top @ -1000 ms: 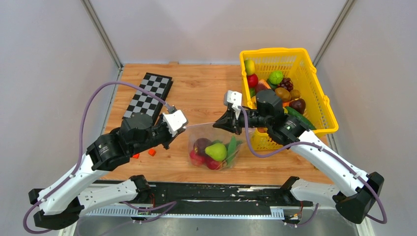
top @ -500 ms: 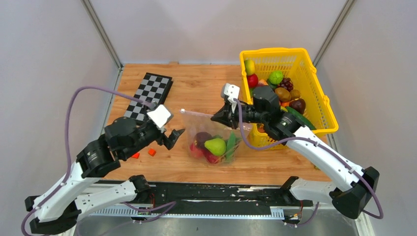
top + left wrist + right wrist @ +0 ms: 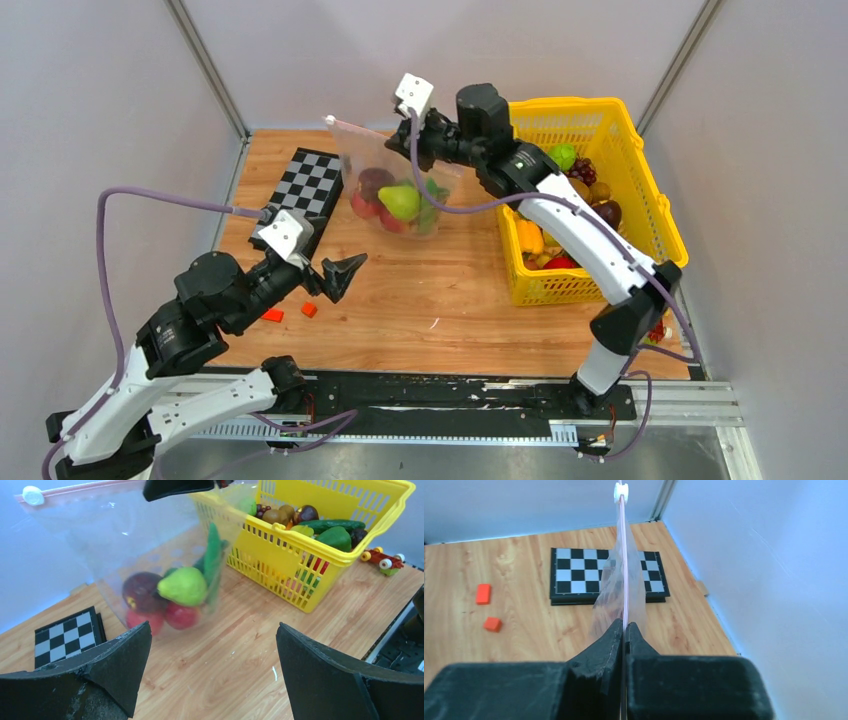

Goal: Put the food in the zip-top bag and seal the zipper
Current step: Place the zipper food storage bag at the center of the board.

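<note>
The zip-top bag (image 3: 395, 180) hangs in the air over the far middle of the table, clear and crinkly. My right gripper (image 3: 420, 135) is shut on its pinkish zipper (image 3: 360, 128) near the middle. In the right wrist view the zipper (image 3: 623, 555) runs straight out from the closed right gripper (image 3: 625, 626) to a white slider (image 3: 621, 491). The food sits low in the bag: a green pear (image 3: 399, 201), a dark purple fruit (image 3: 375, 182), red apples and a long green piece. My left gripper (image 3: 338, 275) stands open high over the table, apart from the bag (image 3: 100, 535), with nothing between its fingers.
A yellow mesh basket (image 3: 560, 104) with more toy fruit stands at the right. A folded chessboard (image 3: 305, 190) lies at the far left. Two small orange-red blocks (image 3: 310, 309) lie at the near left. A small toy car (image 3: 382, 560) lies in front of the basket.
My left gripper opened, let go of the bag's edge and drew back left. The right arm lifted the bag with the food up and toward the far side.
</note>
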`<state>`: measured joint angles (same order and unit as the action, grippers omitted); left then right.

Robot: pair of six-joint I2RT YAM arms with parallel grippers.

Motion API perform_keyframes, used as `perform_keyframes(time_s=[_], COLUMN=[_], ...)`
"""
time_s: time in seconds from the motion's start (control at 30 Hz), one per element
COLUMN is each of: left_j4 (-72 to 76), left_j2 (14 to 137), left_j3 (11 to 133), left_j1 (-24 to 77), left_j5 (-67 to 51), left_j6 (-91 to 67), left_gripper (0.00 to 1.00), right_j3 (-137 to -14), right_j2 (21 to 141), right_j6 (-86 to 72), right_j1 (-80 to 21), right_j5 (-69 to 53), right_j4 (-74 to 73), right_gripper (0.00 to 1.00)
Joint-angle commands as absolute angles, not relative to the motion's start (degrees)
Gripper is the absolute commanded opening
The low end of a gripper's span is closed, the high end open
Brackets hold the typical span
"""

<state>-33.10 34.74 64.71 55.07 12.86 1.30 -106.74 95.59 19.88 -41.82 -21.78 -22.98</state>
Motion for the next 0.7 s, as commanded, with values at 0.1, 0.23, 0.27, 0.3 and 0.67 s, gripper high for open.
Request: perform_keyframes(time_s=[0.1, 0.23, 0.27, 0.3, 0.67], left_j4=[-26.02, -25.19, -25.01, -24.90, -24.67], left_j2=[30.37, 28.32, 27.84, 27.52, 25.09], left_j3=[61.68, 60.64, 60.39, 60.21, 59.86], left_j1=[54.93, 54.93, 54.93, 54.93, 54.93], left_j5=[20.41, 25.33, 26.48, 27.46, 32.75], left_j6=[-3.30, -3.67, -3.81, -4.09, -6.12], left_gripper=[1.00, 1.00, 1.00, 1.00, 1.00], right_j3=[-110.93, -98.70, -96.88, -95.33, -83.46], right_j2=[105.66, 104.03, 103.55, 103.21, 95.87], right_j6=[22.41, 22.08, 21.98, 21.79, 18.30], right_j1=[-44.84, -50.58, -51.97, -53.17, -57.63], right_j5=[-20.82, -21.95, -21.78, -21.67, -29.52], right_j4=[-27.88, -23.35, -22.68, -22.38, -20.81], right_gripper=[0.02, 0.02, 0.02, 0.02, 0.06])
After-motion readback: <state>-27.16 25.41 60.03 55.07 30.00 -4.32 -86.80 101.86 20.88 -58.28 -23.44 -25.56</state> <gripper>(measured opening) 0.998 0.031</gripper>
